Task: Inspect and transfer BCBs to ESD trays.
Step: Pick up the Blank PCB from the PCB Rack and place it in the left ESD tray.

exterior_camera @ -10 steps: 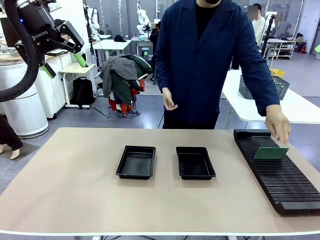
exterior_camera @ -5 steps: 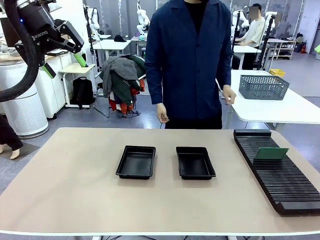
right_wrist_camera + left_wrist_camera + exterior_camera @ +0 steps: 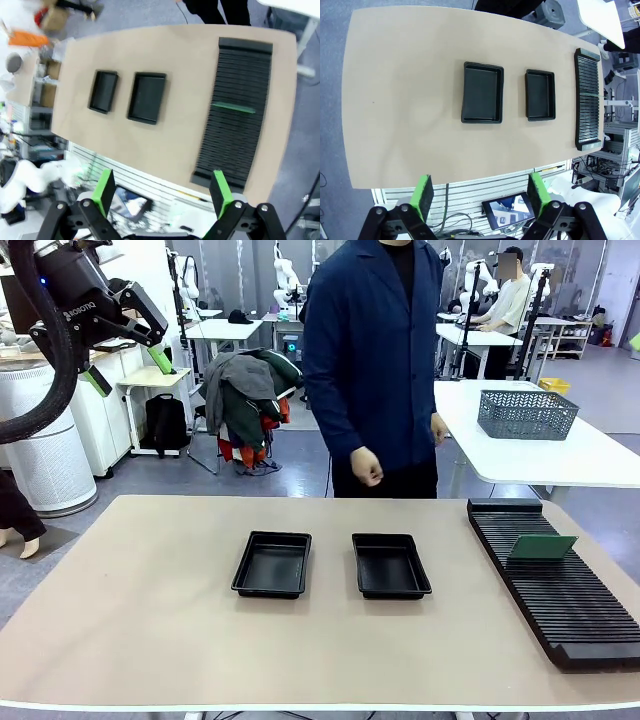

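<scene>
BCB (image 3: 541, 546) in rack (image 3: 560, 615) — seemingly tilted, far below fingers (image 3: 104, 189)

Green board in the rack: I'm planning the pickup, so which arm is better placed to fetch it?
Likely right. The board stands in the rack at the table's right side, below the open right hand; the open left hand hangs high at the left.

Black rack (image 3: 560, 600) lies right, mesh basket (image 3: 527, 415) beyond.
</scene>
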You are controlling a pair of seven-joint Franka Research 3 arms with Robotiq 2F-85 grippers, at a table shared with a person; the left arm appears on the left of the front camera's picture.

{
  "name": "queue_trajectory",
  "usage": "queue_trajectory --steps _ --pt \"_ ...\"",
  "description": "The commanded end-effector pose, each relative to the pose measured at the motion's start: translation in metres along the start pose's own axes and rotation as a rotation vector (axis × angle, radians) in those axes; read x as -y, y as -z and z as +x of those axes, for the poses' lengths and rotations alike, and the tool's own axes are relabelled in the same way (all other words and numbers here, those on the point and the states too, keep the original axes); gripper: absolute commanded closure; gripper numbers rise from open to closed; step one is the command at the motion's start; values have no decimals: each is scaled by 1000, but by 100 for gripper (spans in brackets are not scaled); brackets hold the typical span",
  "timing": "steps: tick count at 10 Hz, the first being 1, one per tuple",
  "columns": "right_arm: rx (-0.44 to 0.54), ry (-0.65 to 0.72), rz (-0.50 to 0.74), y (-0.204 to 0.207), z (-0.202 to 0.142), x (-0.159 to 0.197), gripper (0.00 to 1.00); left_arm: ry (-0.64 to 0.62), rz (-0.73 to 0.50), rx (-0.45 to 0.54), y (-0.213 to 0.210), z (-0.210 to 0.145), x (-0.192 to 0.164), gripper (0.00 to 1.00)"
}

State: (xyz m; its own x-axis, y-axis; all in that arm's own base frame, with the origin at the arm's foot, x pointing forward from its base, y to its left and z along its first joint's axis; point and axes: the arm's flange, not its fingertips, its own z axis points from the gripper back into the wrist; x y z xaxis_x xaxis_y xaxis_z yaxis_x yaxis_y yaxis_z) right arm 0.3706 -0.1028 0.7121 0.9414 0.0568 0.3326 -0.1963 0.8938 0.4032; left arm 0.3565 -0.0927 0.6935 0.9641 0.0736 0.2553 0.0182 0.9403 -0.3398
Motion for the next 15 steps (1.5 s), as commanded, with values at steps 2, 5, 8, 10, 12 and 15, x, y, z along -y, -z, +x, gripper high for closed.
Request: queue_trajectory --steps 2,5,8,10,12,15 --pt "15 -294 -185 35 -3 9 0 6 -2 2 2 1 -1 0" --pt "-63 -632 -223 87 -5 31 0 6 -2 2 2 1 -1 0" --pt "-147 -897 -209 145 -1 51 0 6 -2 2 2 1 -1 0" --pt "-207 -1043 -217 182 -3 59 0 6 -2 2 2 1 -1 0" --pt "-281 -1160 -239 215 -4 66 0 6 -2 2 2 1 -1 0" --pt "-352 -1323 -255 248 -8 75 0 6 -2 2 2 1 -1 0"
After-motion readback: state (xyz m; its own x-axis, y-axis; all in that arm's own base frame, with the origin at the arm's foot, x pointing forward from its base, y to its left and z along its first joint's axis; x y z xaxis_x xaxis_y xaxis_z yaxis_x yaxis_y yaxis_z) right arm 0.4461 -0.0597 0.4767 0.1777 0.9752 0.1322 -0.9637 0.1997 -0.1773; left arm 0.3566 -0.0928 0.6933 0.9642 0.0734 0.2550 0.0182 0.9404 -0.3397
